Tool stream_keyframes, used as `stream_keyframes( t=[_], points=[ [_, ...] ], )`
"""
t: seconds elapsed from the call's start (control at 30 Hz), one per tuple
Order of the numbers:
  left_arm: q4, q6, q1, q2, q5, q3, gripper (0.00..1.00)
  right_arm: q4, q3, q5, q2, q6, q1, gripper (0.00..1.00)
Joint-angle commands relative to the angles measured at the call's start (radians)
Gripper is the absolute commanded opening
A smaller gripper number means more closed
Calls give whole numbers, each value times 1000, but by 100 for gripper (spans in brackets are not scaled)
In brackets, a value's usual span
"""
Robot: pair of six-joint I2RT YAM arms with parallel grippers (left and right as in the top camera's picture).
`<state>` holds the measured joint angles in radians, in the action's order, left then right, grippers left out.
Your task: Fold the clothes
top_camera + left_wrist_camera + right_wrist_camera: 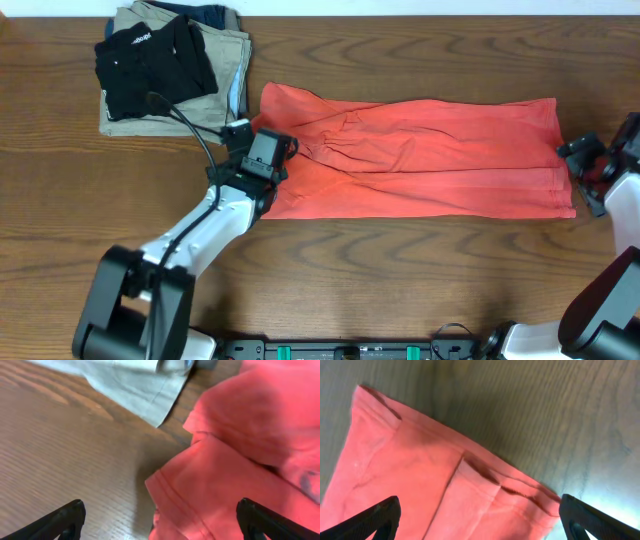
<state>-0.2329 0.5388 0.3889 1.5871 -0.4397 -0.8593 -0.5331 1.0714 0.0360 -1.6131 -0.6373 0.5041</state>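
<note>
The coral-red T-shirt (420, 160) lies folded into a long band across the middle of the table, plain side up; lettering and tag are hidden. My left gripper (262, 160) is open over the shirt's left end, where layered hems (210, 485) show between its wide-apart fingers (160, 522). My right gripper (590, 165) is open at the shirt's right end, its fingers (480, 520) spread over the folded hem corner (485, 495).
A black folded garment (155, 60) lies on khaki folded trousers (225, 55) at the back left, close to the shirt's left end; the khaki cloth (140, 385) shows in the left wrist view. Wooden table (400, 280) all around.
</note>
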Motion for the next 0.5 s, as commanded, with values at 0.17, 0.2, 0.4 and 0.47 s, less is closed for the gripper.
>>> stream_keyframes(
  t=[0.17, 0.2, 0.4, 0.47],
  points=[
    [-8, -72, -2, -111, 249, -137, 98, -110, 174, -214, 3, 138, -34, 99],
    [-8, -76, -2, -102, 259, -137, 98, -121, 174, -220, 3, 149, -48, 99],
    [-20, -255, -54, 24, 387, -167, 98, -187, 170, -217, 3, 190, -166, 99],
    [-53, -295, -103, 88, 476, -211, 98, -193, 170, -216, 3, 190, -202, 99]
  ],
)
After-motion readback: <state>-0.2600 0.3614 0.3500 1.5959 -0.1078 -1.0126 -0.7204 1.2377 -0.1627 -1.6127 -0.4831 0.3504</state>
